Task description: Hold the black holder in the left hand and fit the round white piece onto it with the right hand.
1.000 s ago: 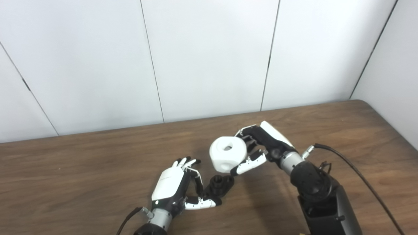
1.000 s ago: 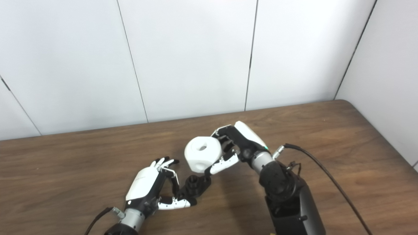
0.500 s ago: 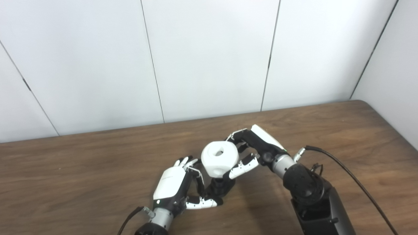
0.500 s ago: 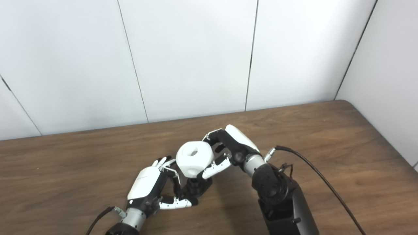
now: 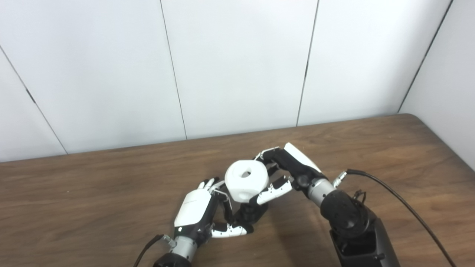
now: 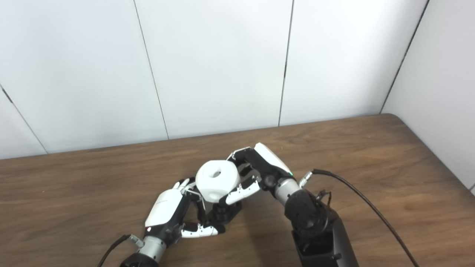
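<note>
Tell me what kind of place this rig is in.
Probably a lab test bay: a bare brown wood-grain table boxed in by plain white wall panels, a loose black cable running off the right arm.

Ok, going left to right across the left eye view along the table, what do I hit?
Left robot hand → round white piece, with the black holder under it → right robot hand → black cable trailing off to the right over the wooden table.
</note>
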### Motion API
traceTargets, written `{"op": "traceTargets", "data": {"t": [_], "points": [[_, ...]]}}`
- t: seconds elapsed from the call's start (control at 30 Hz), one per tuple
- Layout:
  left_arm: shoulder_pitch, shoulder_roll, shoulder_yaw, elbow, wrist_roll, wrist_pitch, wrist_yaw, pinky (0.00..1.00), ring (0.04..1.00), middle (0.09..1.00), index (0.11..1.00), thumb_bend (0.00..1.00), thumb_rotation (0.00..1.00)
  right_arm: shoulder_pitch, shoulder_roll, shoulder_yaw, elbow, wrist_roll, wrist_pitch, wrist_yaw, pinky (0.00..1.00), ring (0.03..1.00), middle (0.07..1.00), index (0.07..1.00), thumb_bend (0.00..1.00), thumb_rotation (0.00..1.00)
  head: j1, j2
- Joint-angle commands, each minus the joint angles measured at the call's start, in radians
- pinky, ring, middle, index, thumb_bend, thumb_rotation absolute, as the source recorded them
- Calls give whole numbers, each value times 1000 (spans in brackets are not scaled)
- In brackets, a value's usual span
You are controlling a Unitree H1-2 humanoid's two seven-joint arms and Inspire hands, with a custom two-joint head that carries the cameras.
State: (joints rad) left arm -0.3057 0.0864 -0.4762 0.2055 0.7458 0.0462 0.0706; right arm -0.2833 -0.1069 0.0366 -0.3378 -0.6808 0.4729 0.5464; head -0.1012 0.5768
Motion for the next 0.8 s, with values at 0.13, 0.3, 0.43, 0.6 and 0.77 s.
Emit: {"op": "traceTargets", "data": {"t": [0.13,0.3,0.43,0.6,0.77], "points": [[8,8,-15,37,13,10,-28,1000,969,884,479,520,50,-14,21,-11,-53,24,-3,-22,646,768,746,474,499,133,-1,-1],[8,6,-14,35,10,18,-34,1000,974,888,479,520,49,-7,33,-23,-75,23,-3,-12,727,804,761,475,499,133,-2,0],[8,6,-16,33,15,20,-33,1000,975,890,479,520,49,10,38,-23,-81,17,-3,-13,692,786,755,476,499,133,3,3],[14,6,-15,28,12,18,-30,1000,971,887,479,520,49,35,47,-24,-67,29,-3,-29,666,761,743,477,498,133,9,5],[22,13,-8,6,6,31,-46,1000,981,894,479,521,49,60,28,6,-48,57,-8,-72,574,720,727,476,498,131,10,16]]}}
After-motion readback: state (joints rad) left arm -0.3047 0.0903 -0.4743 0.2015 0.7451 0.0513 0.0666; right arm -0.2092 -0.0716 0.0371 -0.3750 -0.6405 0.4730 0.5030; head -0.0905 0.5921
